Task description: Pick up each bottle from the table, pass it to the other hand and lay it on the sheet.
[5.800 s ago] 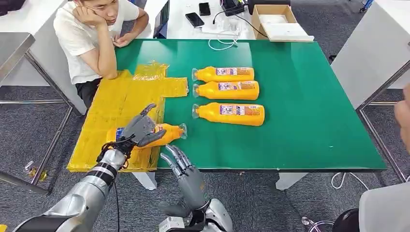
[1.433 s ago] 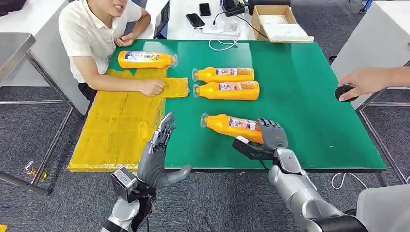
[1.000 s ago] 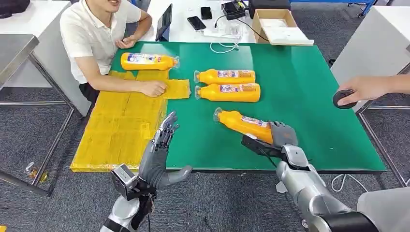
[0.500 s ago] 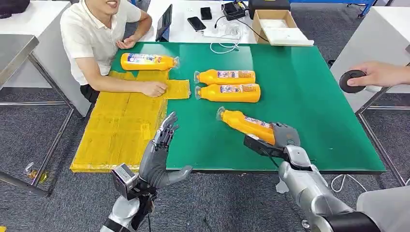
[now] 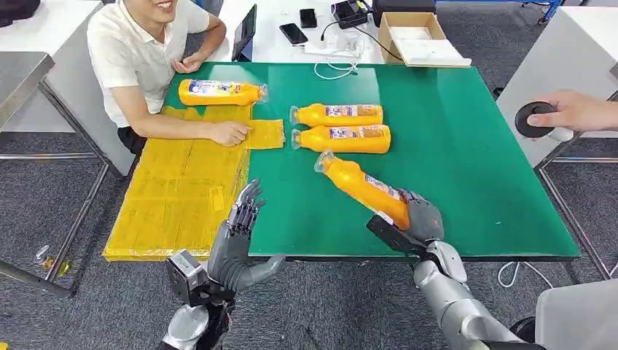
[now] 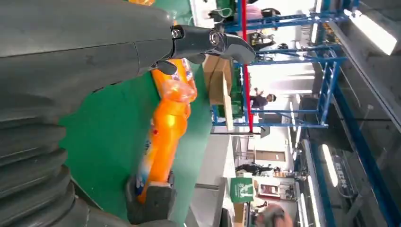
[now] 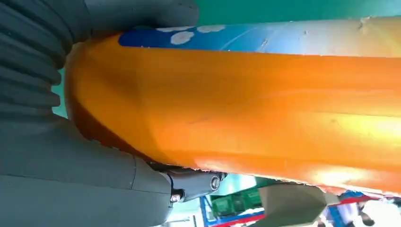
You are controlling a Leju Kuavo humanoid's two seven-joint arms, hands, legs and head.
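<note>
My right hand (image 5: 412,222) grips an orange bottle (image 5: 361,188) by its base, lifted off the green table (image 5: 466,168) with its clear cap pointing up and away to the left. The right wrist view shows that bottle (image 7: 246,104) pressed against the palm. My left hand (image 5: 237,244) stands open at the table's front edge, fingers up, beside the yellow sheet (image 5: 178,193); its wrist view shows the held bottle (image 6: 165,137) ahead of it. Two more orange bottles (image 5: 337,114) (image 5: 341,138) lie side by side at mid-table. Another bottle (image 5: 218,92) lies at the sheet's far end.
A person sits at the table's far left corner, one hand (image 5: 229,133) resting on the sheet. Another person's hand (image 5: 576,111) holds a black disc at the right edge. A cardboard box (image 5: 415,33), phones and cables lie on the white table behind.
My right hand has raised and tilted the bottle, its cap swinging up and leftwards, and drawn it nearer the front edge. The left hand stays open in place.
</note>
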